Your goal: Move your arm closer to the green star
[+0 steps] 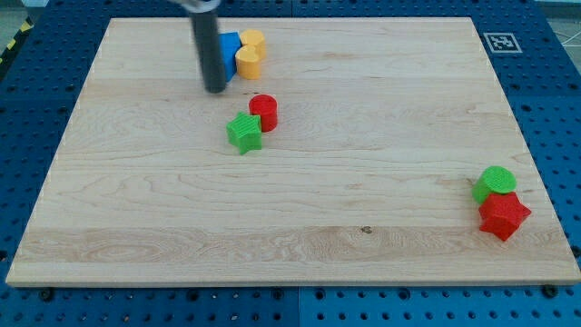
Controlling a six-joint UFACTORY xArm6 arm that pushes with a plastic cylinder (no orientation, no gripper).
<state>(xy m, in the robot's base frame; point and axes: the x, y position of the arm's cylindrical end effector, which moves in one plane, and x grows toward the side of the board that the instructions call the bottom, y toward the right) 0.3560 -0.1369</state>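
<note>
The green star lies on the wooden board, left of centre in the upper half. A red cylinder touches it at its upper right. My tip is the lower end of a dark rod that comes down from the view's top. It rests on the board above and a little to the left of the green star, with a short gap between them.
A blue block and two yellow blocks sit together right of the rod near the view's top. A green cylinder and a red star sit together near the board's lower right edge.
</note>
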